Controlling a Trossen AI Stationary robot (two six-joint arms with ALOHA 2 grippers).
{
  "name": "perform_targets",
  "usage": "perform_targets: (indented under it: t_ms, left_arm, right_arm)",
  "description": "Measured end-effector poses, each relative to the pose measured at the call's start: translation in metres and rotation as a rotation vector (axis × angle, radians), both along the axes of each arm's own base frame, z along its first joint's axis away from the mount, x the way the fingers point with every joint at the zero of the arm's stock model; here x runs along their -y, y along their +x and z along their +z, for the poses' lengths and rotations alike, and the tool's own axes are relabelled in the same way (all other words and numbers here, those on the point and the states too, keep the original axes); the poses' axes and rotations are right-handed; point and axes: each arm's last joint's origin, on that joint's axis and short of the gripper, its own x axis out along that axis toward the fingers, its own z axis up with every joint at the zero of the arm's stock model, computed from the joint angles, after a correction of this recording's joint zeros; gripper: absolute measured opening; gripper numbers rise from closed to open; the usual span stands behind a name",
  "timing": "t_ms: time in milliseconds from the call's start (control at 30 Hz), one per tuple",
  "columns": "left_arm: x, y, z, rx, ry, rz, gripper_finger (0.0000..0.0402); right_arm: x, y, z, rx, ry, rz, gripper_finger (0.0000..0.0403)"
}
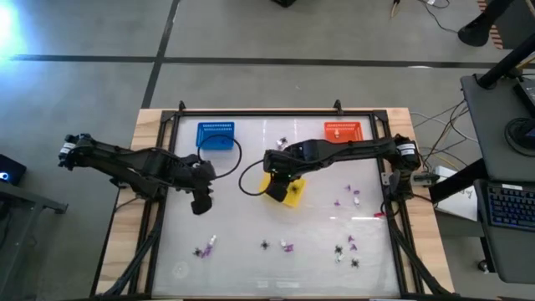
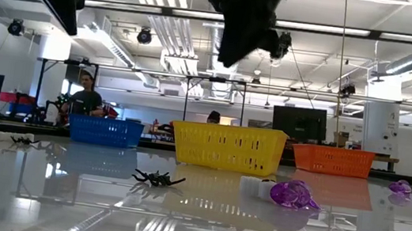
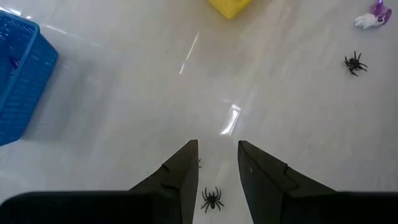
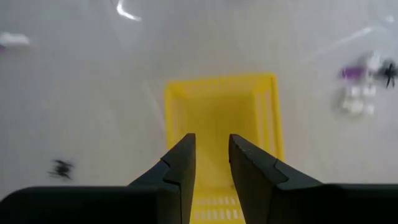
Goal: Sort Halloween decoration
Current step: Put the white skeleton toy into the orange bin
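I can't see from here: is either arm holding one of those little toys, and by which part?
Neither. The right tool hangs open over the yellow basket, nothing between its fingers. The left tool is open too, a black spider lying below it.

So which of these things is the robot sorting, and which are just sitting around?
For the job:
- black spiders
- purple bits
- white bits
- yellow basket, with the right gripper above it
- blue basket
- orange basket
- left gripper, open

Just around:
- keyboard
- person in the room behind
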Motion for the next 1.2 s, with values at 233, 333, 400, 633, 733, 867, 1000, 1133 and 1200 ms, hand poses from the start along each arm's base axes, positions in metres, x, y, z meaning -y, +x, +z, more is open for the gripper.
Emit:
perform_targets:
  t_ms: [233, 333, 400, 633, 733, 867, 1000, 1133, 1200]
  left_arm:
    - [0.000, -0.001, -0.003, -0.011, -0.004, -0.003, 0.0095]
    - [0.001, 0.000, -0.005, -0.021, -0.024, -0.018, 0.0095]
    - [0.001, 0.000, -0.005, -0.023, -0.026, -0.023, 0.0100]
    - [0.001, 0.000, -0.006, -0.027, -0.037, -0.025, 0.0145]
    - [0.002, -0.001, -0.009, -0.040, -0.061, -0.010, 0.0165]
    - [0.001, -0.003, -0.018, -0.069, -0.059, 0.035, 0.0170]
    - [-0.001, -0.010, -0.040, -0.149, -0.033, 0.033, 0.0162]
    - [-0.001, -0.020, -0.066, -0.247, -0.078, 0.010, 0.0155]
    - [-0.001, -0.023, -0.075, -0.260, -0.092, -0.005, 0.0153]
  right_arm:
    - [0.000, 0.004, 0.031, 0.097, -0.014, 0.024, 0.0091]
    - [0.000, 0.004, 0.041, 0.116, -0.036, 0.051, 0.0091]
    - [0.000, 0.001, 0.046, 0.102, -0.044, 0.064, 0.0091]
    - [0.003, -0.006, 0.050, 0.042, -0.109, 0.033, 0.0091]
    - [0.003, -0.007, 0.049, 0.026, -0.112, 0.032, 0.0091]
    - [0.003, -0.008, 0.047, 0.005, -0.116, 0.042, 0.0091]
    - [0.003, -0.009, 0.047, -0.010, -0.131, 0.074, 0.0091]
    - [0.003, -0.009, 0.046, -0.011, -0.134, 0.081, 0.0091]
    - [0.003, -0.009, 0.046, -0.012, -0.138, 0.090, 0.0091]
